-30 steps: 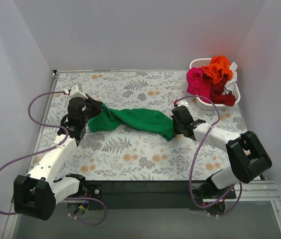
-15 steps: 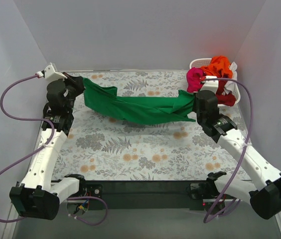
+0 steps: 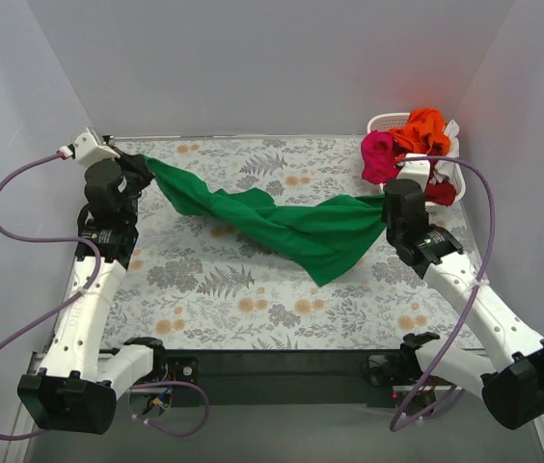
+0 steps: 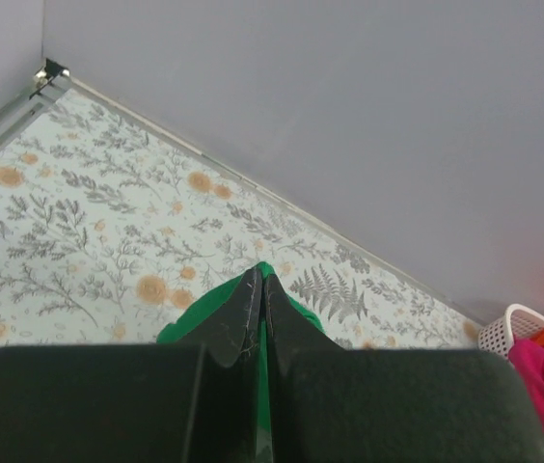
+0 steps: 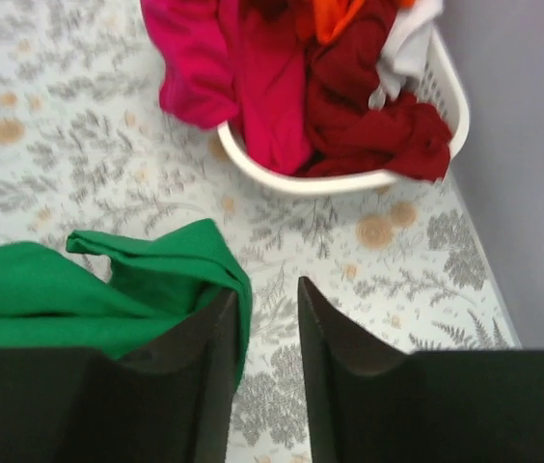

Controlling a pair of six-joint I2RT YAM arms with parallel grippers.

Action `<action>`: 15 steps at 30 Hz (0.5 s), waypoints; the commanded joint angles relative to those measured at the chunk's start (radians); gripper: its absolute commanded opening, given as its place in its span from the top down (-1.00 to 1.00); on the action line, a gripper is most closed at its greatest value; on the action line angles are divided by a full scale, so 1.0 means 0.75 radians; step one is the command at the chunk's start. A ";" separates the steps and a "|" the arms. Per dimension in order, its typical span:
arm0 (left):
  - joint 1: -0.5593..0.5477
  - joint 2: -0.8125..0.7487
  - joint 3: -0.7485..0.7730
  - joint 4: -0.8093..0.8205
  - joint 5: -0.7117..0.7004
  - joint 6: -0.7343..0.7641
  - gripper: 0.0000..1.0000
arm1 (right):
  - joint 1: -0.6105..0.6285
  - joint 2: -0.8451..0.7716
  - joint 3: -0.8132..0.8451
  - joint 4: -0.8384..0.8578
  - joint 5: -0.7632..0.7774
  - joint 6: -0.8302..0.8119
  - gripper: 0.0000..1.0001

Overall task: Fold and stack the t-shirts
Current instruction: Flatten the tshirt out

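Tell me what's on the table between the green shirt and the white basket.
Nothing: only bare flowered table separates the green shirt from the basket, clearest in the right wrist view.

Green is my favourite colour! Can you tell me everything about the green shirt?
The green t-shirt is soft, plain cloth, all one colour, bunched into a long wrinkly band. It stretches across the flowery table, and a pointed flap sags down in the middle. The left gripper has its fingers shut on one end. The other end reaches the right gripper, whose fingers stand apart. There the cloth hangs at one finger and is not pinched.
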 commanded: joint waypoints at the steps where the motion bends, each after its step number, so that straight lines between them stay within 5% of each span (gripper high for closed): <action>1: 0.012 -0.020 -0.088 0.022 -0.032 -0.025 1.00 | -0.004 0.045 -0.071 -0.009 -0.053 0.070 0.43; 3: 0.012 0.015 -0.180 0.053 0.003 -0.051 1.00 | -0.004 0.066 -0.106 -0.009 -0.127 0.093 0.04; 4: 0.012 0.029 -0.211 0.076 0.013 -0.058 1.00 | -0.004 0.074 -0.116 -0.007 -0.164 0.115 0.01; 12: 0.012 0.103 -0.436 0.223 0.052 -0.078 1.00 | 0.163 0.150 -0.237 0.113 -0.377 0.179 -0.02; 15: 0.012 0.126 -0.452 0.221 0.060 -0.070 1.00 | 0.304 0.158 -0.302 0.099 -0.244 0.244 -0.07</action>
